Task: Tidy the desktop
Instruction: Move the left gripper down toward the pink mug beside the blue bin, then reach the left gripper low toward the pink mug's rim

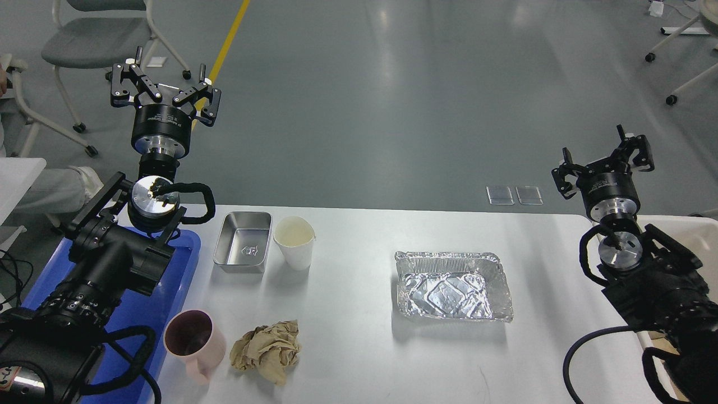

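While both claws hang released above the tabletop's (359, 348) far edge, we judge the crumpled paper (268, 350), below and right of our left claw (164, 92), wants a centred, top-down pinch; right claw (603, 163) idles.

We see a smooth white counter (364, 348) with a soft sheen. On it sit a brushed metal pan (242, 242), a crinkled shiny foil tray (452, 287), a matt paper cup (294, 242), crumpled brown paper (268, 350), a matt pink mug (193, 343), and a glossy blue plastic tray (178, 264).
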Robot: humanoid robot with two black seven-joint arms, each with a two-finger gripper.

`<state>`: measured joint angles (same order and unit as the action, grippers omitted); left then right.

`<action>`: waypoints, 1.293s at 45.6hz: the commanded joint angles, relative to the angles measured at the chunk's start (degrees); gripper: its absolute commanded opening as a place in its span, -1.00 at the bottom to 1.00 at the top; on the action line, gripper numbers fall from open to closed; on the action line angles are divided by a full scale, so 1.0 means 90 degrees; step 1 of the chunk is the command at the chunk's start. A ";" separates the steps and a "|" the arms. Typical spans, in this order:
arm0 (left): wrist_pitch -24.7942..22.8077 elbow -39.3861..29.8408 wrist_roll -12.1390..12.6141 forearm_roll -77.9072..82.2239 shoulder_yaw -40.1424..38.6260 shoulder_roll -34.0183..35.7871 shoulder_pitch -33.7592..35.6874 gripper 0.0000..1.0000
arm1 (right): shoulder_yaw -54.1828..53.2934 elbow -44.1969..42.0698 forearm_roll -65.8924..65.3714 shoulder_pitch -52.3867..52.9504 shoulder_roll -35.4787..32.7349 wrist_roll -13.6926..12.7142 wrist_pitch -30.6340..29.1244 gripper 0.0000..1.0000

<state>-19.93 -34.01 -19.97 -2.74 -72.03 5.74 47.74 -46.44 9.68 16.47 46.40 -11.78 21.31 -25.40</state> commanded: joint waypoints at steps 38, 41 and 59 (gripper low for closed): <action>0.1033 -0.1493 -0.0164 0.2082 0.3998 0.1900 0.0017 0.93 | 0.0043 0.0028 -0.0111 -0.0009 -0.0068 -0.0014 0.0040 1.00; 0.1081 -0.1728 -0.0183 0.2170 0.4545 0.2222 0.0037 0.93 | 0.0052 0.0028 -0.0121 -0.0048 -0.0088 -0.0014 0.0020 1.00; 0.1142 -0.3115 -0.1082 0.3088 0.7193 0.4771 0.0555 0.94 | 0.0072 0.0057 -0.0453 -0.0107 -0.0068 -0.0014 -0.0009 1.00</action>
<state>-5.75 -59.37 -29.68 24.94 -10.60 42.40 52.19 -45.79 10.12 13.25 45.45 -12.74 21.18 -25.41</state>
